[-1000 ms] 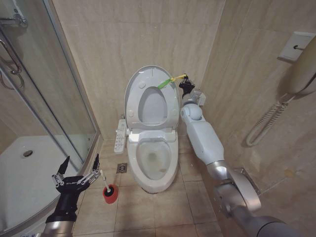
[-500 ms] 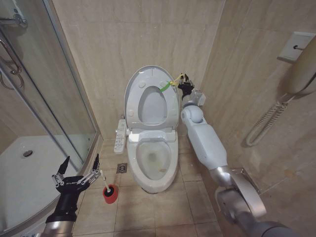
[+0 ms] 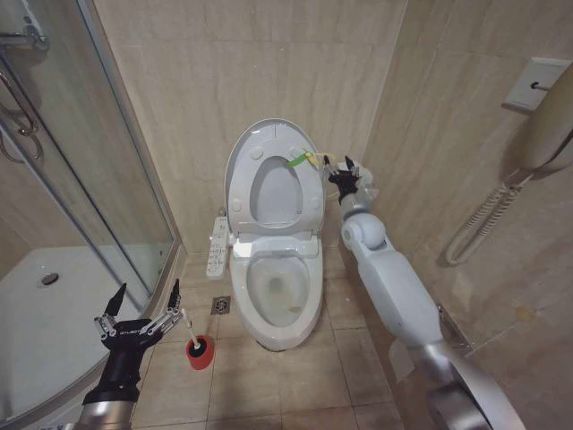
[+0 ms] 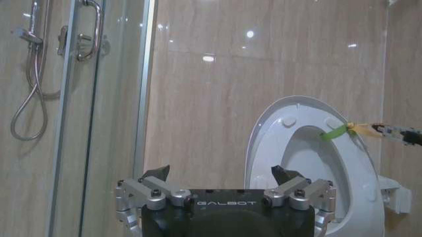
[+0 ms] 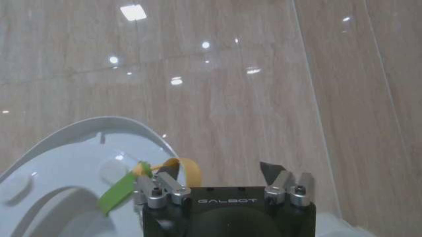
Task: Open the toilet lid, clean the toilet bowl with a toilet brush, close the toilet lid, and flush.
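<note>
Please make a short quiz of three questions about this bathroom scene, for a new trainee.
1. True or false: the toilet lid stands raised against the wall.
2. Which gripper is beside the green-and-yellow loop tag? A) left gripper B) right gripper
3. Fill in: the toilet brush stands in its red ____ on the floor.

Key: 1 true; 2 B; 3 holder.

The word "GALBOT" stands on the black body of the left gripper point(image 4: 224, 173), low in the frame, and likewise on the right gripper point(image 5: 220, 174).
</note>
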{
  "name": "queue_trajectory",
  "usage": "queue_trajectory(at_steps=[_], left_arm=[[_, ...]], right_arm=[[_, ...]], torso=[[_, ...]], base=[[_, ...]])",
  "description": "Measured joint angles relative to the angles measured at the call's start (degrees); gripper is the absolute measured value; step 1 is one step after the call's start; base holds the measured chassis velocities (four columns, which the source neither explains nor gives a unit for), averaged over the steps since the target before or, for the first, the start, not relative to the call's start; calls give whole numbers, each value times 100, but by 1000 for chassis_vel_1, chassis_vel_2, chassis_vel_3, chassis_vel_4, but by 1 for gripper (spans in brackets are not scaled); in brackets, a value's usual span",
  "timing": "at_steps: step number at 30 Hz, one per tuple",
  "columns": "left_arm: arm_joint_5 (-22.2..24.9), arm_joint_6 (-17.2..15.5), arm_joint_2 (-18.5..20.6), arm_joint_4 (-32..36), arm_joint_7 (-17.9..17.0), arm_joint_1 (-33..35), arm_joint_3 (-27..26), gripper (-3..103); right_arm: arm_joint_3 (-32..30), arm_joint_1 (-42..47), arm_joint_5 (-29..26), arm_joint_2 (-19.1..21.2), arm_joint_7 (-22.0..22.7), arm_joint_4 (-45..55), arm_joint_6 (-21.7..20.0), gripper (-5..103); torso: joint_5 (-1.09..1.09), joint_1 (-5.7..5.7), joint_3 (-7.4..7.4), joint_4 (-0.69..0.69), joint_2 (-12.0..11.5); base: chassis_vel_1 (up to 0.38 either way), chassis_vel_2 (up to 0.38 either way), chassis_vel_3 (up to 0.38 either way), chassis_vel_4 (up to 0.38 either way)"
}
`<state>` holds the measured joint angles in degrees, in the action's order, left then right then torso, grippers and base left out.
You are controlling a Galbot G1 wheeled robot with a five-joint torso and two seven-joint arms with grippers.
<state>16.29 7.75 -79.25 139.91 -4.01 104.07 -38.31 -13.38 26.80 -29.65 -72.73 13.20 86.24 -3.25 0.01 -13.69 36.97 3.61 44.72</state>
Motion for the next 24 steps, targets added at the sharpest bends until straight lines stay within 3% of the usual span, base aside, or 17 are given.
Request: queue_trajectory(at_steps=[4, 5, 18, 24], left_arm=[[0, 0, 0, 0, 0, 0, 0, 100], [0, 0, 0, 0, 0, 0, 0, 100], [0, 0, 0, 0, 0, 0, 0, 100], [0, 0, 0, 0, 0, 0, 0, 100]], right_arm=[[-53, 462, -261, 271, 57, 698, -178, 82], [-59, 482, -272, 289, 57, 728, -179, 99], [-325, 1102, -794, 707, 126, 1686, -431, 100], [-713, 2266, -1039, 1041, 150, 2767, -636, 100]], torso=[[0, 0, 0, 1, 0], [-1, 0, 0, 0, 0], [-1, 0, 0, -1, 0], [0, 0, -1, 1, 0]], base=[[0, 0, 0, 0], [0, 0, 0, 0], [0, 0, 0, 0], [0, 0, 0, 0]])
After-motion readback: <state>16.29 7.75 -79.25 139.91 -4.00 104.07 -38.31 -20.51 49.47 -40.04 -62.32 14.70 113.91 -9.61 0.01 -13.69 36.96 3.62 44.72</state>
